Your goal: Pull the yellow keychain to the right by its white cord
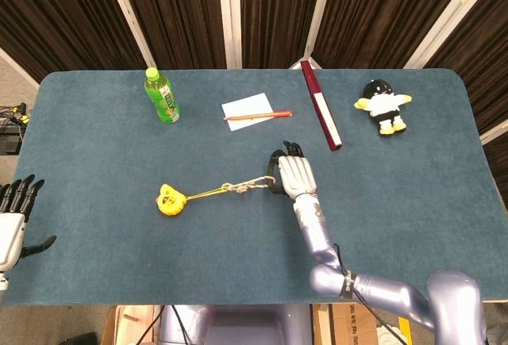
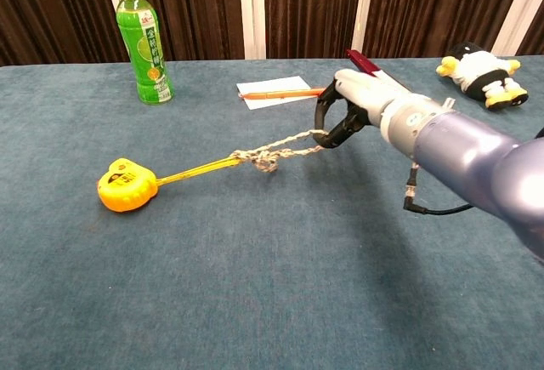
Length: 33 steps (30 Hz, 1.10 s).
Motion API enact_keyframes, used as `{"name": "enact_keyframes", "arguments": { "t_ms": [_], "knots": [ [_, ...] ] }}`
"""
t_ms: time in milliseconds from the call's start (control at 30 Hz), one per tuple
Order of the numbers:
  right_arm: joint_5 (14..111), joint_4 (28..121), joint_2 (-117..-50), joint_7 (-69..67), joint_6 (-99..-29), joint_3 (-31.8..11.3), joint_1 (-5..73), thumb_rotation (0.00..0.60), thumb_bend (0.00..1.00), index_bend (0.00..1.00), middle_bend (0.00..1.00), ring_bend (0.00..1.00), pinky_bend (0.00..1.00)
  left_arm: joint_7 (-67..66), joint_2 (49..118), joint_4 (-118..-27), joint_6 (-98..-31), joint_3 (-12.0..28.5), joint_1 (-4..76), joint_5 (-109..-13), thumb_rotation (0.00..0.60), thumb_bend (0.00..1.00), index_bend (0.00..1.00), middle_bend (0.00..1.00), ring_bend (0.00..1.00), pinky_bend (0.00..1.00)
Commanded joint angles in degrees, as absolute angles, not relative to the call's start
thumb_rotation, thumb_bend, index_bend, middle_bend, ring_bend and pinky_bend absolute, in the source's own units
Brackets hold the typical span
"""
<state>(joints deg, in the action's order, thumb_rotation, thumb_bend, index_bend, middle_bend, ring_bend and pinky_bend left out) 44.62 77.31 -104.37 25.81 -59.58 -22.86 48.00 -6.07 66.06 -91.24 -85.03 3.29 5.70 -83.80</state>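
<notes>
The left hand (image 1: 11,214) is cut off by the left edge of the head view; the chest view does not show it at all. The right hand (image 2: 353,106) shows mostly its back in the head view, but the fingertips and the end of the white cord (image 2: 280,147) at the thumb are visible there. Print on the green bottle (image 2: 146,45) is too small to read (likewise the marking on the yellow keychain (image 1: 169,200)).

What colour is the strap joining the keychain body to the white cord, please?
Yellow strap, like the keychain body; the chest view shows it best.
</notes>
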Motion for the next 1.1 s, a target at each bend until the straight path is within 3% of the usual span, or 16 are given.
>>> {"name": "enact_keyframes", "arguments": {
  "t_ms": [33,333,1100],
  "knots": [
    [44.2,79.46,-102.46,26.15,-61.0,-22.68,46.74,0.6,0.51,0.66,0.32,0.05,0.04,-6.25,66.07,-91.24,-84.97,3.2,5.75,-83.98,0.6,0.0,0.0,0.0,0.0,0.0],
    [43.2,83.07,-98.06,26.38,-62.58,-22.42,44.68,0.6,0.51,0.66,0.32,0.05,0.04,-6.68,66.27,-91.38,-84.68,3.17,6.0,-84.12,0.6,0.0,0.0,0.0,0.0,0.0],
    [41.15,81.37,-92.39,25.25,-63.52,-22.38,42.05,0.6,0.51,0.66,0.32,0.05,0.04,-6.58,66.23,-91.6,-84.51,3.05,6.05,-84.16,0.6,0.0,0.0,0.0,0.0,0.0]
  ]
}}
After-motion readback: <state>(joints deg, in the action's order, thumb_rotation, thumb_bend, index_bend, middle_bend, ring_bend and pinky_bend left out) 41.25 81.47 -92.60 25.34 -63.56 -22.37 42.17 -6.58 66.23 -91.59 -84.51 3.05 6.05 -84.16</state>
